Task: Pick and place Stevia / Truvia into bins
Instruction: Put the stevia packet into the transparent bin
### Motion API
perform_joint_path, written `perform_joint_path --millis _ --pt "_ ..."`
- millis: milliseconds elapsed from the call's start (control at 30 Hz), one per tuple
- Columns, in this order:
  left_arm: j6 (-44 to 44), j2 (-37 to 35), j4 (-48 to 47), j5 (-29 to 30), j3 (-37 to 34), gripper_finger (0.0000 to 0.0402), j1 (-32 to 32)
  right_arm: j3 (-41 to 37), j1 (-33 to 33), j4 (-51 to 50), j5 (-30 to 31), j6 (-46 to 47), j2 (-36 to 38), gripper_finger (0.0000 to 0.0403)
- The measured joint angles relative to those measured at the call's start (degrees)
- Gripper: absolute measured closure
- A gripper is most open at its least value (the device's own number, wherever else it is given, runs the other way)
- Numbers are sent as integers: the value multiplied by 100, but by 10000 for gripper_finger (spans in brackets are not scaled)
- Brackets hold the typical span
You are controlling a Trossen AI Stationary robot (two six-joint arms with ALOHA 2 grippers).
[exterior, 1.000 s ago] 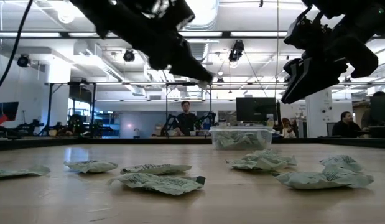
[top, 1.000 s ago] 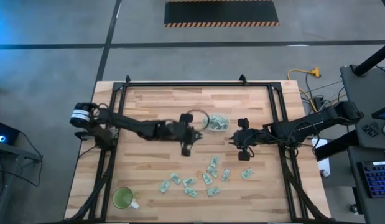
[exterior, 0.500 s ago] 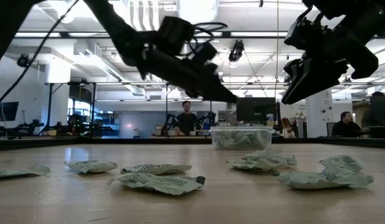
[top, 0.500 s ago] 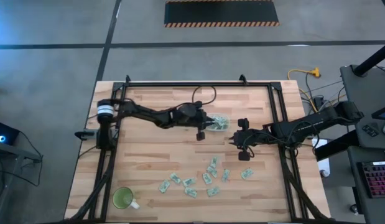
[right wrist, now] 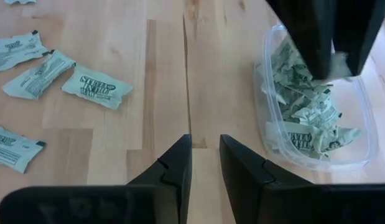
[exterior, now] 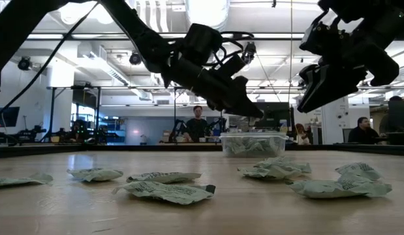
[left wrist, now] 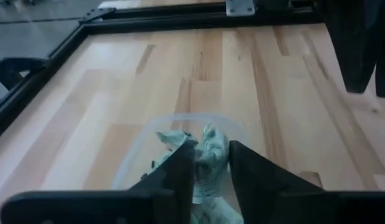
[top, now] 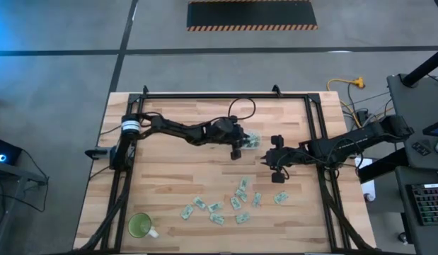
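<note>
The clear bin (top: 251,139) stands mid-table, partly filled with pale green Stevia sachets (right wrist: 304,106). My left gripper (top: 237,150) hovers over the bin's near rim (left wrist: 180,121), fingers slanting down and a little apart. A pale sachet (right wrist: 339,62) shows between its fingertips. My right gripper (top: 277,176) hangs above bare wood to the right of the bin, fingers (right wrist: 180,155) slightly open with nothing between them. Several more sachets (top: 236,202) lie flat on the table toward the near edge. My left gripper has a pale sachet (right wrist: 339,62) between its fingertips, which come slanting down from the table's left, above the bin's heap. The sachet is clear of the table. Whether the fingers still touch it, I cannot tell.
A green cup with a handle (top: 141,225) stands at the near left corner. A black frame (top: 314,127) runs along the table's edges. Bare wood lies between the bin and the loose sachets (exterior: 166,190).
My left gripper has travelled toward the table's right and far edges, from mid-table to above the bin, and has sunk closer to it. My right arm has kept still.
</note>
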State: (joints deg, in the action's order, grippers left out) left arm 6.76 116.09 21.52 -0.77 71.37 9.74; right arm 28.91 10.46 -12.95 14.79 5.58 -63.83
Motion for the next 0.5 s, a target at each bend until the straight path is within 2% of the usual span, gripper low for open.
perform_joint_path --millis 333,500 --pt "-39 -155 -234 429 2 183 -2 -11 0 -40 -79 439 0 330" --pt "20 -780 -1373 415 -17 161 -126 -48 20 -154 -1405 847 0 330"
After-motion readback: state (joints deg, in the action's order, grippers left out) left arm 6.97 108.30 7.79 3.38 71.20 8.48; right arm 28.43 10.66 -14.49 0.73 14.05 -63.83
